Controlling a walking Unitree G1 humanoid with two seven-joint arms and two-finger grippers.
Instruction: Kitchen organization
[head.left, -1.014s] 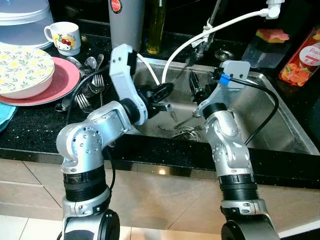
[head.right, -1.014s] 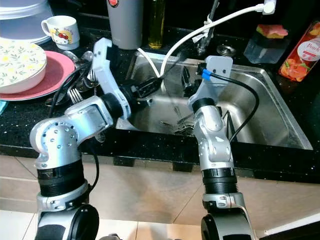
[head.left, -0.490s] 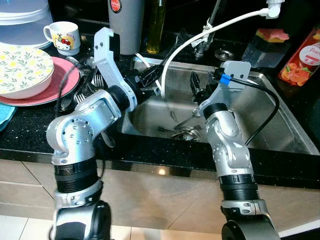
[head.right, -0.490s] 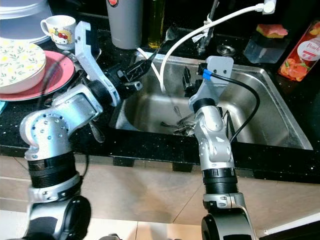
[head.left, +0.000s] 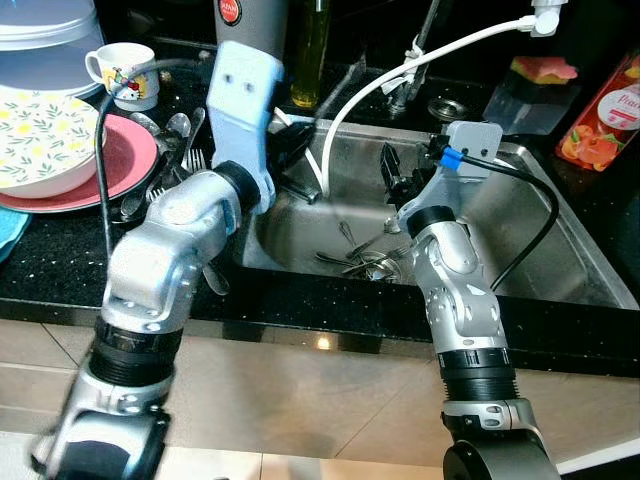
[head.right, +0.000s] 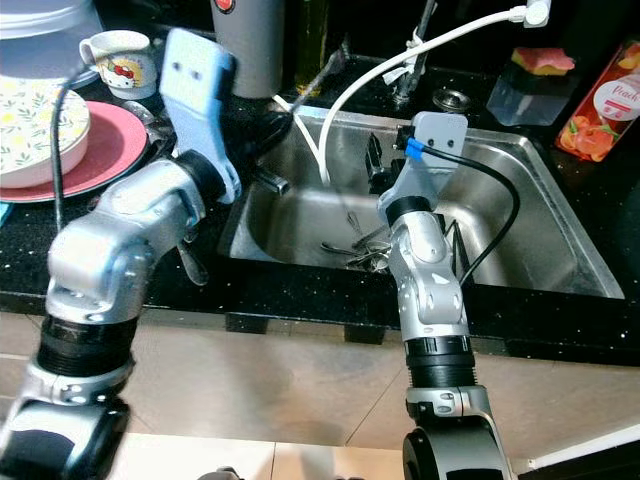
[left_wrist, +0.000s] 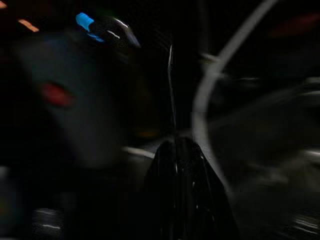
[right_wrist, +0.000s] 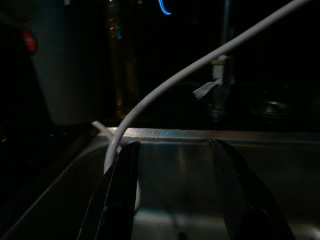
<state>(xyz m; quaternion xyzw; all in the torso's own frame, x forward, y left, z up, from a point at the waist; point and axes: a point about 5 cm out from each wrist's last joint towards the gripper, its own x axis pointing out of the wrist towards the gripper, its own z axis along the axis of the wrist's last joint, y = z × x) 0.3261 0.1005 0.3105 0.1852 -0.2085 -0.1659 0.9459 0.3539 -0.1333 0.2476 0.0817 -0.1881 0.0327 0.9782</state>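
My left gripper (head.left: 293, 142) is lifted over the sink's left rim, beside the white hose (head.left: 345, 110). It is shut on a thin metal utensil (left_wrist: 170, 85) that sticks out past the fingertips toward the back of the counter (head.right: 333, 62). I cannot tell whether it is a fork or a spoon. More cutlery (head.left: 362, 262) lies in a heap at the bottom of the steel sink (head.left: 560, 250). My right gripper (head.left: 396, 178) hangs open above that heap, and its two black fingers (right_wrist: 117, 195) hold nothing.
Forks and spoons (head.left: 172, 140) lie on the black counter left of the sink, next to a pink plate (head.left: 125, 165) with a patterned bowl (head.left: 45, 140). A mug (head.left: 130, 72), a grey canister (head.left: 255, 30), an oil bottle (head.left: 312, 50) and the tap (head.left: 420, 50) line the back.
My left arm has swung up out of the sink and toward the left rim, carrying the utensil. The right arm has stayed where it was.
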